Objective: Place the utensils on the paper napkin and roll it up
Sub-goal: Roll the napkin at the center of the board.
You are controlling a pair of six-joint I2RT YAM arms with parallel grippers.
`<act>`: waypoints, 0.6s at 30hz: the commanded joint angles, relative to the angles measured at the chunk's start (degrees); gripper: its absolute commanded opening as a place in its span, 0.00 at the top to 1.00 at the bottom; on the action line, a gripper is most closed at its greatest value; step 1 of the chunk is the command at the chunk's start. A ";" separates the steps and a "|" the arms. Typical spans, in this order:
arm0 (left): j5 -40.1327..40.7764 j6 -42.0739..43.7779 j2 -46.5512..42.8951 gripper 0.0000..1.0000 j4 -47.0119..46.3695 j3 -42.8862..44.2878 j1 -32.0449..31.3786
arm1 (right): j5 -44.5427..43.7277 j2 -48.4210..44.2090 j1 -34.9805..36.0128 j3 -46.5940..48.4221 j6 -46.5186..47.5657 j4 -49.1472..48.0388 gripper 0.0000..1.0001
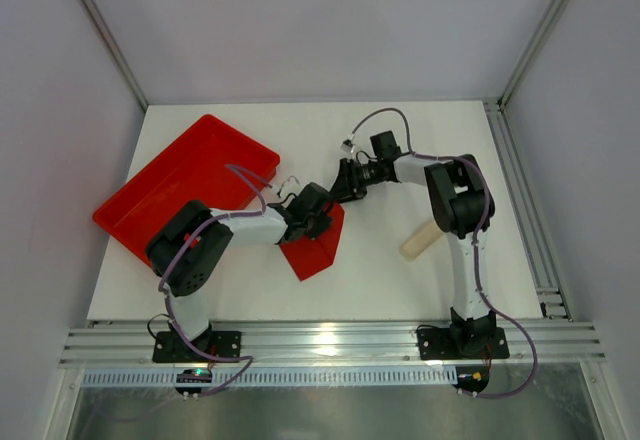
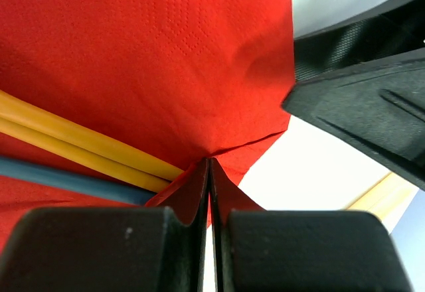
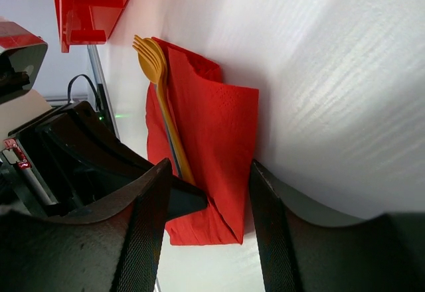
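Already folded over the utensils (image 3: 154, 60), the paper napkin (image 3: 219, 126) is pinched by the left end effector (image 2: 210, 172), while the right end effector (image 3: 209, 172), at its 1 o'clock, stands part open and empty, the rolling apparently unfinished.

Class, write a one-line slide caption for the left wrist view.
Shut left claw pinches a fold of the red paper napkin beside yellow and blue utensil handles.

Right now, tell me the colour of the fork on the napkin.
Yellow-orange; the fork shows best in the right wrist view, lying on the red napkin.
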State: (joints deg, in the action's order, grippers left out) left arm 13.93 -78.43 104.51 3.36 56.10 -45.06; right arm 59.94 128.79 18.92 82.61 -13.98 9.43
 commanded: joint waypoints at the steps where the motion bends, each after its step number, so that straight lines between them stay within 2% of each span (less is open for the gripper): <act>1: 1.53 1.26 -0.45 1.00 5.70 -0.72 -0.38 | -2.81 -3.02 -0.64 -0.96 0.36 -0.91 0.46; 13: 1.45 1.88 -0.18 1.00 6.05 -0.29 -0.29 | -5.63 -6.53 -0.72 -7.90 -1.57 -4.15 0.46; 18: 1.36 1.79 -0.36 1.00 5.96 -0.55 -0.38 | -3.96 -6.89 -0.46 -8.78 -3.07 -5.30 0.46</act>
State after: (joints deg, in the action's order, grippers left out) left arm 13.96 -78.26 104.51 3.49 56.12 -45.10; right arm 57.82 124.01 18.22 74.76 -16.56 6.00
